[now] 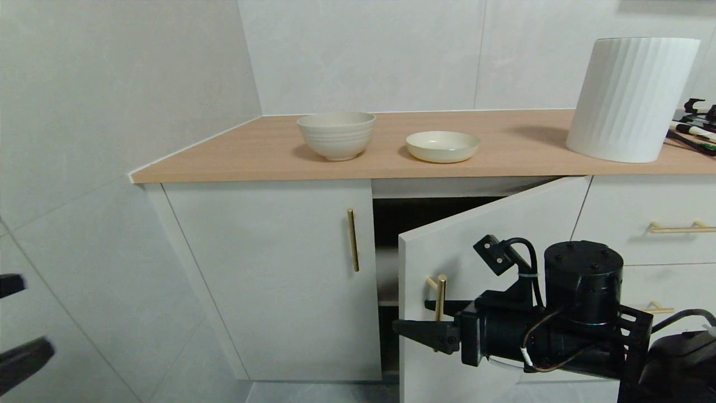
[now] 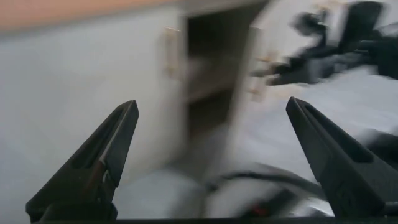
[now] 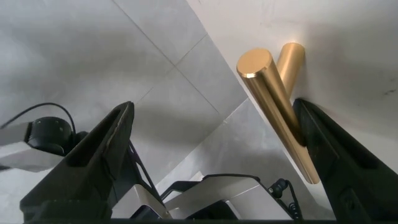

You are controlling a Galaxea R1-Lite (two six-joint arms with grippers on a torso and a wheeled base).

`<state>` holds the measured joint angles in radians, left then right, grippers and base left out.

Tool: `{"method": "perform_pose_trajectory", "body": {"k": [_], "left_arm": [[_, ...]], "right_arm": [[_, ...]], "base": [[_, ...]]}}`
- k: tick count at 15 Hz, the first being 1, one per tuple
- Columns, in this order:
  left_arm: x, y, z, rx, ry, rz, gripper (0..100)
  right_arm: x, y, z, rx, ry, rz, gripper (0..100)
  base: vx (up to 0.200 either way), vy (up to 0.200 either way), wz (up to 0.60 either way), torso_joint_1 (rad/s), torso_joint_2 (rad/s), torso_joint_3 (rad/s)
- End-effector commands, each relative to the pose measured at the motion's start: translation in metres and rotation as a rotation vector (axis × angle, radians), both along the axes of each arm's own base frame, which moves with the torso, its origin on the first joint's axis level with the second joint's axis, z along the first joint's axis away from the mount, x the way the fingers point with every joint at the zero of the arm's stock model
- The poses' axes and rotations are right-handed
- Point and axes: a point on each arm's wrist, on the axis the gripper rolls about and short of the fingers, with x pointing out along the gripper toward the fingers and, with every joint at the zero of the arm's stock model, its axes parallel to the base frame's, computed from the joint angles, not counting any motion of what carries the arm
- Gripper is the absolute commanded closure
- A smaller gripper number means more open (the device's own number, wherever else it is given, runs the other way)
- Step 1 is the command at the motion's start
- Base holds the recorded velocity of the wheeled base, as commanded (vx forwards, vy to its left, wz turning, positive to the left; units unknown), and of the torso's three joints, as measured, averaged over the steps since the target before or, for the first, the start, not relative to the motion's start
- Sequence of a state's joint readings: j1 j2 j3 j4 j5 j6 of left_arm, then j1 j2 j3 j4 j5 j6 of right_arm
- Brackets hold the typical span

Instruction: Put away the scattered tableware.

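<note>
A wooden countertop [image 1: 520, 145] is running across a white cabinet [image 1: 268, 268], and its right-hand door [image 1: 503, 224] is hanging ajar, leaving a dark gap beside the closed door. A tall white ribbed container [image 1: 632, 98] is standing at the counter's right end. The tableware is sitting on the counter to its left: a cream bowl [image 1: 336, 135], upright with its mouth facing up, and a shallow dish [image 1: 442, 146] lying flat. They are apart from each other, back from the front edge, with bare wood between dish and container. My right claw [image 1: 414, 317] is reaching sideways, fingers spread wide around the door's upright gold handle [image 1: 441, 296]. The right wrist view is showing that handle's round end close by one finger. My left claw [image 2: 212, 102] is hanging wide open, facing the cabinet's opening, where a blurred shelf is showing.
</note>
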<state>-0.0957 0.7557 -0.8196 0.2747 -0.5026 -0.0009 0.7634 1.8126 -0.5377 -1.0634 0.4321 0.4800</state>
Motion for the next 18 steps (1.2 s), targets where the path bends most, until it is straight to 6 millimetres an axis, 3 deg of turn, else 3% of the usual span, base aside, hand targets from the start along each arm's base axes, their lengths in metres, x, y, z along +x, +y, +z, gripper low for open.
{"method": "perform_pose_trajectory", "body": {"k": [1,3,7,10,11,14,18], "left_arm": [[0.096,-0.028,-0.020,-0.064,0.260,-0.193,0],[0.125,-0.044,-0.044,-0.108,0.261,-0.228,0],[0.138,-0.065,-0.096,-0.109,0.303,-0.307,0],[0.149,-0.081,-0.123,-0.091,0.352,-0.348,0],[0.150,-0.083,-0.124,-0.088,0.349,-0.346,100],[0.161,-0.089,-0.118,-0.094,0.322,-0.352,100],[0.212,-0.111,-0.122,-0.112,0.318,-0.350,100]], "right_arm": [[-0.013,0.011,0.000,0.000,0.000,0.055,0],[-0.013,0.011,0.000,0.000,0.000,0.055,0],[-0.012,0.011,-0.003,-0.011,0.008,0.053,0],[-0.012,0.011,-0.005,-0.015,0.013,0.055,0],[-0.012,0.011,-0.005,-0.014,0.012,0.055,0],[-0.012,0.011,-0.005,-0.016,0.015,0.055,0],[-0.013,0.010,-0.006,-0.019,0.018,0.055,0]], "base": [[0.000,0.000,0.00,0.000,0.00,0.000],[0.000,0.000,0.00,0.000,0.00,0.000],[0.000,0.000,0.00,0.000,0.00,0.000],[0.000,0.000,0.00,0.000,0.00,0.000],[0.000,0.000,0.00,0.000,0.00,0.000],[0.000,0.000,0.00,0.000,0.00,0.000],[0.000,0.000,0.00,0.000,0.00,0.000]]}}
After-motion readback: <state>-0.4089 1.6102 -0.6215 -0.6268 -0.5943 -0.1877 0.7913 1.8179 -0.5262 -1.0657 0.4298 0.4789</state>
